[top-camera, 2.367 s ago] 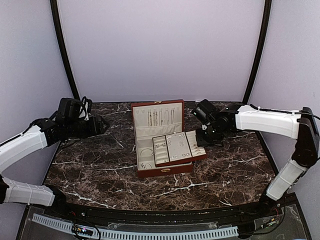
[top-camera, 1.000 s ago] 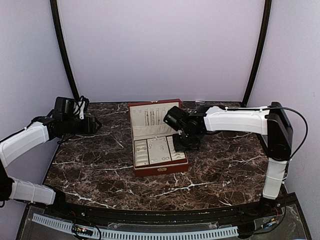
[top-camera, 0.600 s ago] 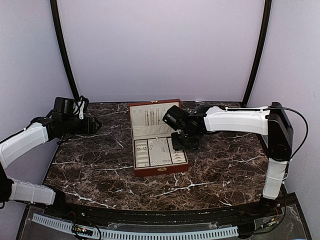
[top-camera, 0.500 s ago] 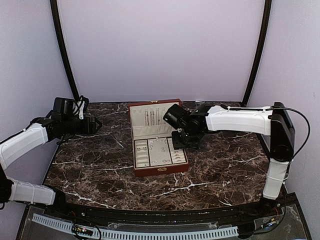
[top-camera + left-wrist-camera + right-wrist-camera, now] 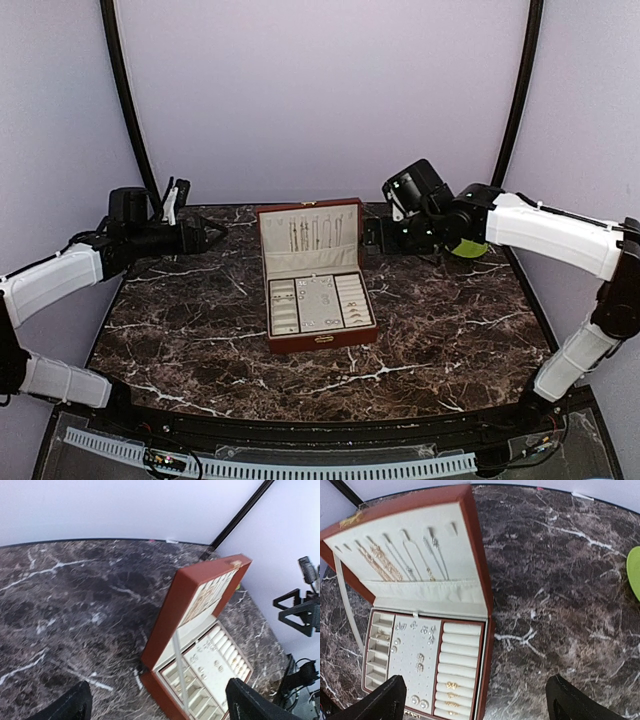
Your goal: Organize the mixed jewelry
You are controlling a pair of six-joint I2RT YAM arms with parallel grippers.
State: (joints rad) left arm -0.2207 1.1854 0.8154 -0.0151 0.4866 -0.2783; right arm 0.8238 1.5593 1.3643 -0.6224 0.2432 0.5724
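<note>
The red-brown wooden box (image 5: 318, 338) stands open mid-table, its lid (image 5: 410, 555) upright with several thin necklaces (image 5: 395, 562) hung inside. The cream insert tray (image 5: 320, 303) sits level in the base. The mixed jewelry shows as small studs and pearl earrings (image 5: 420, 662) on the dotted panel and gold rings (image 5: 451, 686) in the roll slots. My left gripper (image 5: 207, 236) hovers open to the box's left, apart from it; in its wrist view the left gripper (image 5: 159, 707) holds nothing. My right gripper (image 5: 374, 233) hangs open behind the box's right side; the right gripper (image 5: 477, 702) is empty.
A lime-green object (image 5: 466, 247) lies at the back right under the right arm, also at the right edge of the right wrist view as a green object (image 5: 635, 572). Dark marble table (image 5: 200, 330) surrounds the box. Black frame posts (image 5: 126, 100) rise at both back corners.
The insert tray, askew over the box's right side at first, now sits inside. My right gripper let go, opened and pulled up and back right. My left gripper opened wider.
</note>
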